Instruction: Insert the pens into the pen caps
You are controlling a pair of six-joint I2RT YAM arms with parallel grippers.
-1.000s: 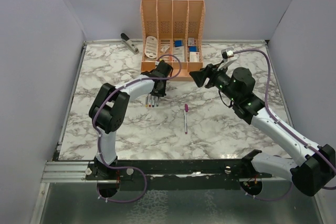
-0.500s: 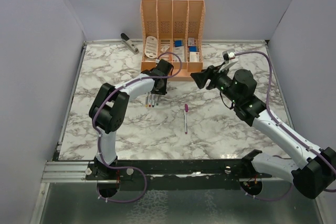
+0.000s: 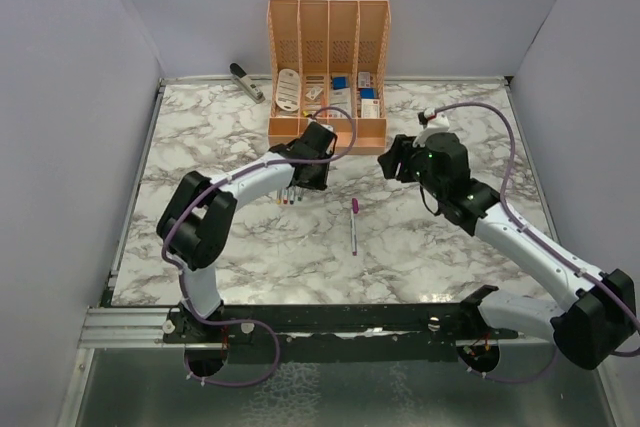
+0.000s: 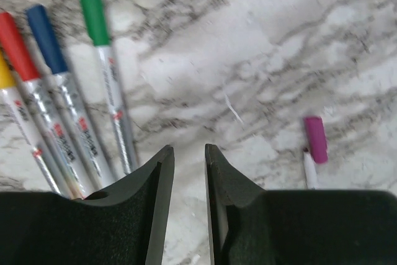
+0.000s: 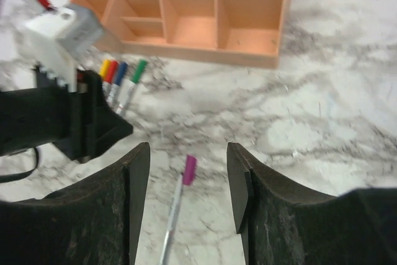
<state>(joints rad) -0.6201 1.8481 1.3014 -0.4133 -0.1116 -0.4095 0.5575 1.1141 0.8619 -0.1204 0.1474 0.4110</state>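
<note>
my right wrist has dipped since a moment ago, so its jaws now face down at the table (image 3: 200, 137), held apart and empty. in the top view the uncapped purple pen (image 3: 354, 225) lies at their 7 o'clock, unmoved. my left jaws slid slightly toward 3 o'clock and show only a thin gap with nothing in it. the four other pens (image 4: 49, 41), with yellow, red, blue and green caps on, lie side by side at their 7 o'clock. every pen but the purple one looks capped, so i judge only that one remains. the organiser (image 3: 328, 27) blocks 12 o'clock, and open table lies toward 6 and 9.
</note>
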